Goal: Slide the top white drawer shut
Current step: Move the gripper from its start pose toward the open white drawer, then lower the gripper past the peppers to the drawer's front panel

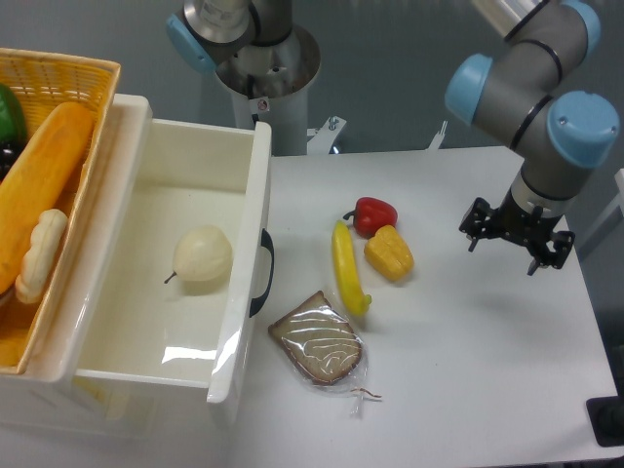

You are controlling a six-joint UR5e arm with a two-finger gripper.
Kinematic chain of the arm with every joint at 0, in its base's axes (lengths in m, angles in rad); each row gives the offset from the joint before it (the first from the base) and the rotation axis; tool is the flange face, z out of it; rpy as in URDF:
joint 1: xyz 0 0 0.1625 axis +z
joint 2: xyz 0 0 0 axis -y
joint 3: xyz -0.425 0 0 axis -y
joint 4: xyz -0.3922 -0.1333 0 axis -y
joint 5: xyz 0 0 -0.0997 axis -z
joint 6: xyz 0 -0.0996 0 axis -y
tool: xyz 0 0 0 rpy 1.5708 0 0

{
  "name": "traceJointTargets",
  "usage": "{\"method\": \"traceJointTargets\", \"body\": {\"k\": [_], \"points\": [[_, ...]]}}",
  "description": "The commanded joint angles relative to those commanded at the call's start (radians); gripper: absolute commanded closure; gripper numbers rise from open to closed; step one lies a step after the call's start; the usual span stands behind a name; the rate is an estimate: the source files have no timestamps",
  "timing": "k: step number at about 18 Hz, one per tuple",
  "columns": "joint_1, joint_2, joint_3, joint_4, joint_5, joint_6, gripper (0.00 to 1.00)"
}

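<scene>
Top white drawer point(166, 263) fully open at left, nothing done yet. Gripper point(517, 237) far right, finger state unclear.

Lab: robot arm point(531, 88), toy food

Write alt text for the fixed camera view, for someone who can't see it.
A white drawer stands pulled open with a pale pear inside. The arm's pincer hovers far right, above the table; banana, two peppers and wrapped bread lie between.
</scene>
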Motion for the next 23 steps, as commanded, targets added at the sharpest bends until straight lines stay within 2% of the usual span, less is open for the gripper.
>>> {"method": "traceJointTargets", "body": {"k": [4,10,13,16,21,22,23], "points": [[0.002,0.005,-0.014,0.0,-0.005,-0.008,0.0],[-0.017,0.017,-0.101,0.025,-0.008,-0.02,0.0],[-0.046,0.008,-0.107,0.023,-0.005,-0.087,0.0],[-0.057,0.015,-0.159,0.023,-0.003,-0.123,0.0],[-0.1,0.02,-0.16,0.023,-0.018,-0.129,0.0],[-0.107,0.028,-0.158,0.023,-0.018,-0.144,0.04],[-0.12,0.031,-0.149,0.023,-0.02,-0.225,0.14]]}}
